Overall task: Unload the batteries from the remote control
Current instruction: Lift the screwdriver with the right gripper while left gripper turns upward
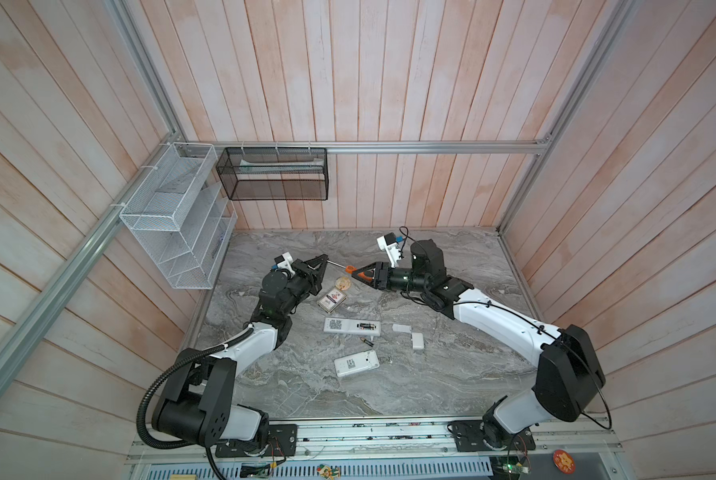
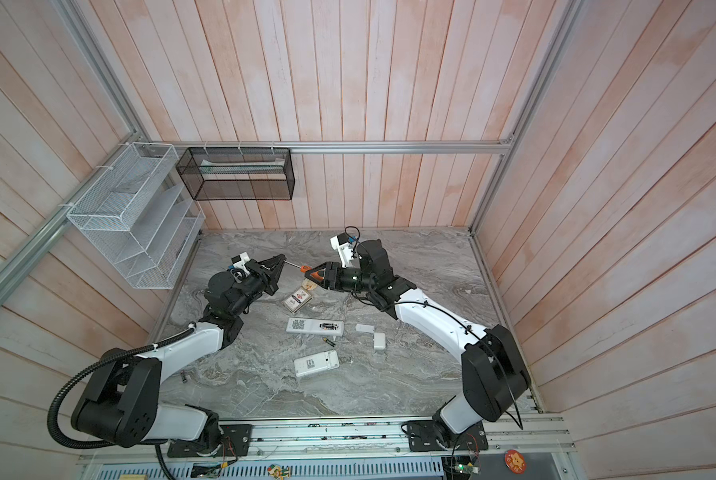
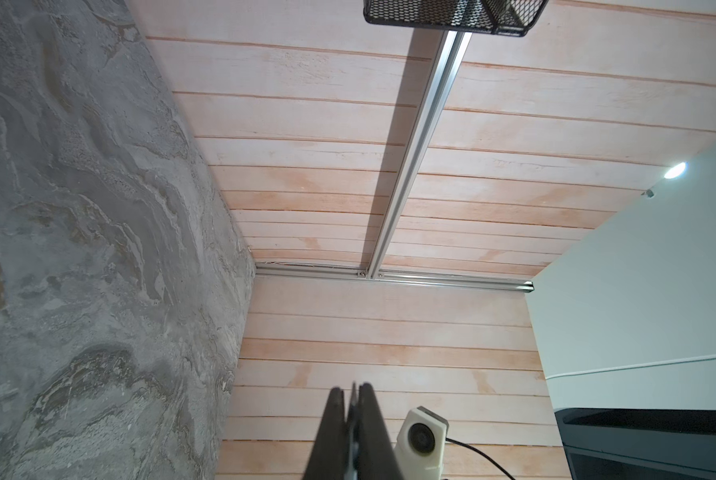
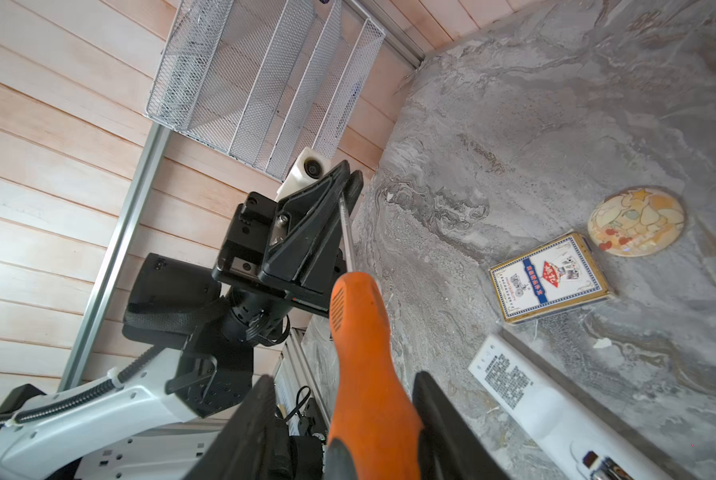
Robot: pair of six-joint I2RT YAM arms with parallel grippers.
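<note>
A white remote control (image 1: 339, 325) (image 2: 302, 325) lies face down mid-table with its compartment open and two batteries (image 1: 364, 326) (image 2: 329, 326) inside. One loose battery (image 1: 367, 342) (image 2: 328, 341) lies just in front of it. A second white remote (image 1: 356, 363) lies nearer, its compartment empty. Above the far table, my left gripper (image 1: 326, 260) (image 3: 352, 388) is shut on the metal shaft of an orange-handled screwdriver (image 1: 350, 270) (image 4: 360, 340). My right gripper (image 1: 362, 272) (image 4: 344, 376) stands open around the handle, with a gap showing on one side.
A card box (image 1: 330, 300) and a round badge (image 1: 342, 283) lie below the screwdriver. Two white battery covers (image 1: 401, 328) (image 1: 417, 340) lie right of the remote. A white wire rack (image 1: 173, 216) and a black mesh basket (image 1: 273, 174) hang on the walls.
</note>
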